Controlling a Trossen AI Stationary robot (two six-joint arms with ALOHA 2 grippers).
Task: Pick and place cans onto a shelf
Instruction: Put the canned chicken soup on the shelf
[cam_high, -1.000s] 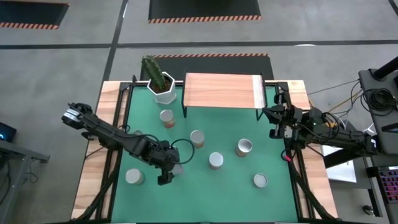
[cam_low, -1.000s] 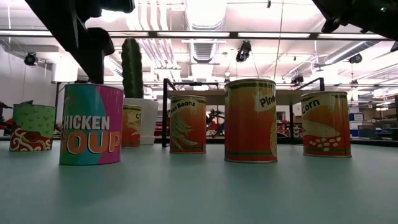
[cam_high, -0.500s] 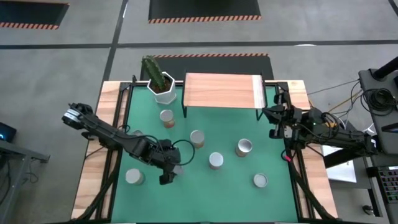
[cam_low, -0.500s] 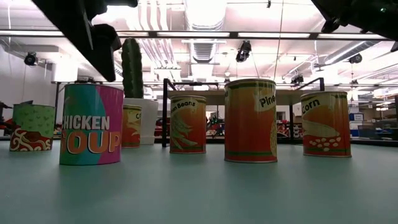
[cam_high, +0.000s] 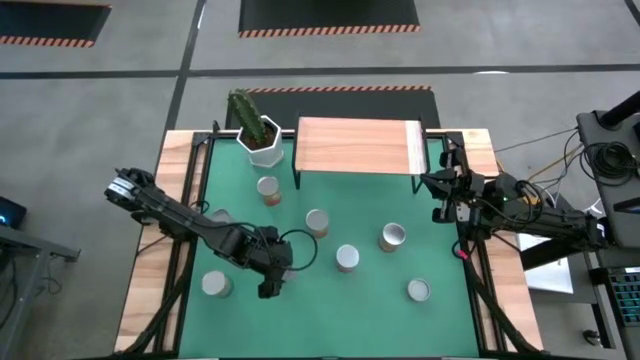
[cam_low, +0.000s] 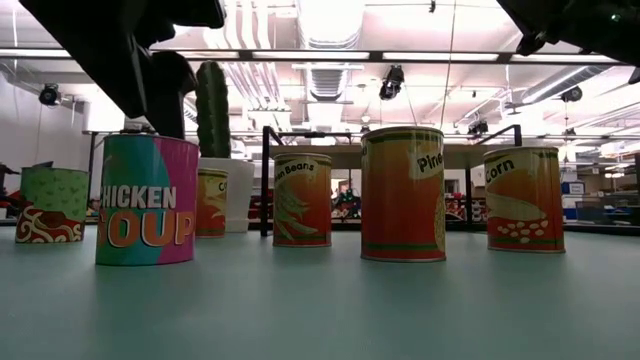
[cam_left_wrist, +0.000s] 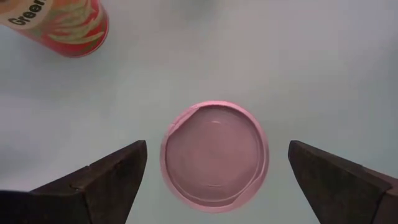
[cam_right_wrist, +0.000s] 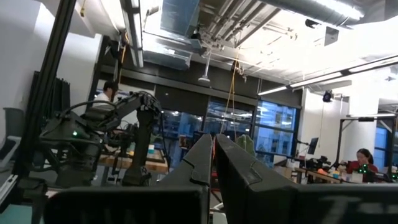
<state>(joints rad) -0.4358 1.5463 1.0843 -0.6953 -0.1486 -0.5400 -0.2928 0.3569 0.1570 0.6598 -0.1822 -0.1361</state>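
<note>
Left gripper (cam_left_wrist: 214, 171), jaws spread, has shifted slightly toward 4 o'clock and now straddles the chicken soup can (cam_left_wrist: 215, 155); grasp seems imminent. Right gripper (cam_right_wrist: 214, 163) waits clenched, empty, beside the shelf (cam_high: 358, 146).

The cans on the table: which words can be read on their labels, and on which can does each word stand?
"CHICKEN SOUP": the pink and teal can.
"Beans", first word cut off: the small orange can.
"Pine", cut off at the edge: the tall can.
"Corn": the can at far right.
"Gree", cut off: the can lying in the left wrist view.
"C" only: the can by the white pot.
The green patterned can shows no words.
</note>
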